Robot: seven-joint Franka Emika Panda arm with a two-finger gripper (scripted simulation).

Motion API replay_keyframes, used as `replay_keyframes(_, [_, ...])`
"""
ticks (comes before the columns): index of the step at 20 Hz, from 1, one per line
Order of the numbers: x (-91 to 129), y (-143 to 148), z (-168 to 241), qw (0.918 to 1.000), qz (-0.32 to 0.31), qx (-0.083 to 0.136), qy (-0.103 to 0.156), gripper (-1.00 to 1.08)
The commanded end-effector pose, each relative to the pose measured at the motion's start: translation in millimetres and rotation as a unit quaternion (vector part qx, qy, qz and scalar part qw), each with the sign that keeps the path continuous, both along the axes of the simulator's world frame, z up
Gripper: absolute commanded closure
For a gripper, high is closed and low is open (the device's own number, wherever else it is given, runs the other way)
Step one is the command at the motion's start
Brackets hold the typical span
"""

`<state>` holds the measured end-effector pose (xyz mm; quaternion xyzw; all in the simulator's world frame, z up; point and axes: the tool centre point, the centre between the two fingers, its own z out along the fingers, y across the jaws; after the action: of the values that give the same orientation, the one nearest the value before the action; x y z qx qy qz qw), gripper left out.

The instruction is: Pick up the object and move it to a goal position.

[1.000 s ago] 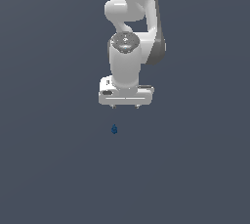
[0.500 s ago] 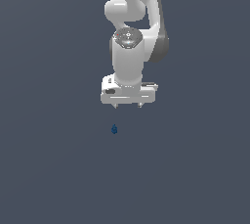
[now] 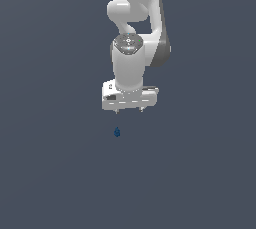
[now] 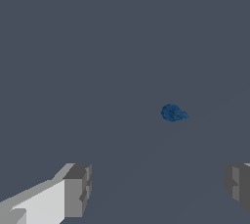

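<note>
The object (image 3: 117,132) is a tiny dark blue blob lying on the plain grey floor, just below the white arm in the exterior view. It also shows in the wrist view (image 4: 172,113), apart from both fingers. My gripper (image 3: 129,110) hangs above and slightly to the exterior view's right of the object, not touching it. Its jaws stand wide apart with nothing between them. The grey fingertips (image 4: 78,189) show at the wrist picture's edges.
The grey floor (image 3: 50,173) is flat and featureless all around. The white arm (image 3: 135,23) rises behind the gripper.
The arm has barely moved. The blue object has not moved. The jaws have stayed open.
</note>
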<state>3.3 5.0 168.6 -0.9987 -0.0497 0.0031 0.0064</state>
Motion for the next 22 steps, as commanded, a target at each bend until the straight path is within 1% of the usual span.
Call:
replay_keyframes(1, [2.0, -3.8, -4.6, 0.9998, 0.018, -0.001, 0.000, -0.92])
replay_keyframes(6, [7.4, -13.6, -17.1, 0.9978, 0.066, -0.003, -0.001, -0.92])
replay_keyframes(10, [12.3, -23.5, -29.7, 0.9936, 0.113, -0.004, -0.002, -0.92])
replay_keyframes(17, [19.6, -40.4, -51.8, 0.9808, 0.195, -0.005, -0.003, -0.92])
replay_keyframes(22, [23.1, -49.6, -64.0, 0.9711, 0.238, -0.005, -0.004, -0.92])
